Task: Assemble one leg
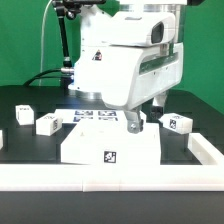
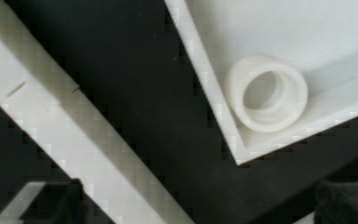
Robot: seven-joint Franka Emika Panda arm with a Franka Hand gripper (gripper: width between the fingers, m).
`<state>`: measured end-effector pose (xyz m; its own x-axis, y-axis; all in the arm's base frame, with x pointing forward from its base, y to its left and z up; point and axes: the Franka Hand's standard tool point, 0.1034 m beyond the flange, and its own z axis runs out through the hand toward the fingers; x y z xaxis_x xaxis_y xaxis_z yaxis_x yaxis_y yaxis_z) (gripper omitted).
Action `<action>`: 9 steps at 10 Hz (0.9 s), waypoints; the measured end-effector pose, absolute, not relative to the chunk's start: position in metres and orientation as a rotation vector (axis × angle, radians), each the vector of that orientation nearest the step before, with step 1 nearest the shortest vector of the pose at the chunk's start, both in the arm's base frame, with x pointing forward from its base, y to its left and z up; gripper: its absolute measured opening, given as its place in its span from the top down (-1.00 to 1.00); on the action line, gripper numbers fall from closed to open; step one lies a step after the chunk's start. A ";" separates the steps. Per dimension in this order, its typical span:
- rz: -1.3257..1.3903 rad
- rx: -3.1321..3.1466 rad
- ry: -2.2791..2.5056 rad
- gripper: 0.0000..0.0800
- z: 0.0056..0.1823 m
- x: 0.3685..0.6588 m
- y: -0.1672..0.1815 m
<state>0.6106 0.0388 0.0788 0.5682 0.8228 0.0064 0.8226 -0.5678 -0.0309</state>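
The wide white panel [image 1: 100, 143] lies in the middle of the table, with a tag on its front edge. In the wrist view one of its corners with a round socket [image 2: 270, 92] lies below the camera. My gripper [image 1: 147, 114] hangs by the panel's near right corner. Its dark fingers [image 2: 23, 204] stand wide apart at the frame's edges with nothing between them [image 2: 185, 206]. A tagged white leg [image 1: 175, 123] lies at the panel's far edge, on the right. Other legs lie at the exterior view's left [image 1: 24, 114] [image 1: 48, 122] and right [image 1: 178, 123].
The marker board [image 1: 92, 117] lies behind the panel. A white rail [image 1: 205, 150] borders the table at the front and at the exterior view's right. A white strip [image 2: 51, 110] crosses the wrist view beside the panel. The table top is black.
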 end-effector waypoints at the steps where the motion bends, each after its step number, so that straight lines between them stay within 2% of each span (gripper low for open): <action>1: 0.013 -2.753 -1.449 -0.62 0.079 0.611 0.039; 9: 0.006 -2.750 -1.465 -0.62 0.079 0.611 0.039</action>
<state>0.6105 0.0388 0.0786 0.5577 0.8300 0.0088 0.8299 -0.5574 -0.0247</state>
